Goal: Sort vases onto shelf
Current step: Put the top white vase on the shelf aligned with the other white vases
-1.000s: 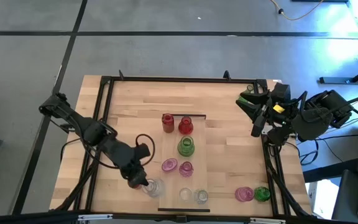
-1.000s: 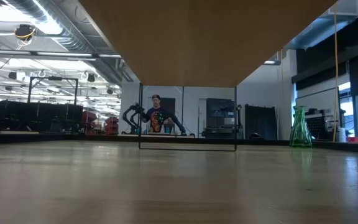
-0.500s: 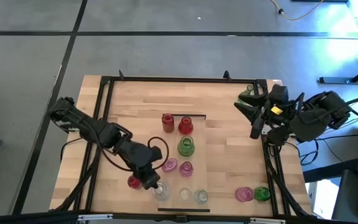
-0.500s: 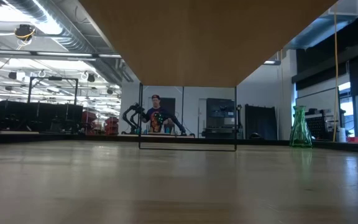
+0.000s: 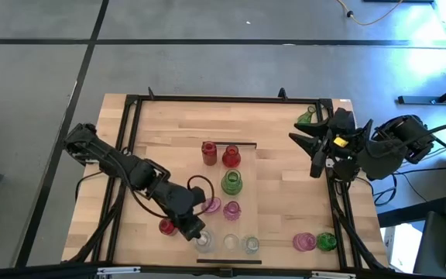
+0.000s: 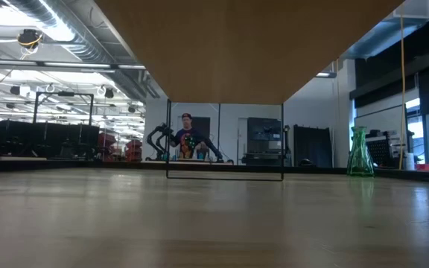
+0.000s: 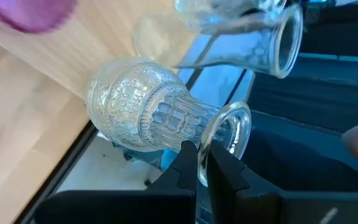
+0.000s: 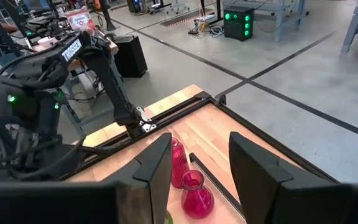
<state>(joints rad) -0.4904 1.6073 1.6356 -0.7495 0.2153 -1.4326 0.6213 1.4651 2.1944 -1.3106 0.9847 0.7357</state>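
The shelf (image 5: 248, 198) lies mid-table and carries two red vases (image 5: 231, 157), one green (image 5: 231, 184), two pink (image 5: 231, 210) and two clear ones (image 5: 250, 246), all standing on their bases. My left gripper (image 5: 195, 232) is shut on a third clear vase (image 5: 203, 242) at the shelf's near left corner. One red vase (image 5: 166, 226) stands on the table just left of it. My right gripper (image 5: 316, 151) hovers open at the far right, near a green vase (image 5: 307, 118), with nothing between its fingers. My left gripper (image 7: 202, 163) pinches the lip of the clear vase's mouth (image 7: 211, 134) between its two fingers, one finger (image 7: 185, 165) on the neck's outer side, the other (image 7: 224, 167) at the mouth. It comes slanting down from the table's left. The vase is upright; whether its base touches the shelf does not show.
A pink vase (image 5: 303, 242) and a green vase (image 5: 326, 241) stand at the near right of the table. A black frame (image 5: 130, 155) borders the tabletop. The low view shows a green vase (image 6: 360, 152) and a person far behind.
My left gripper has carried the clear vase toward the table's right edge and a little nearer, from beside the shelf to over its near left corner, still shut on it. The red vase on the table has come into view behind it.
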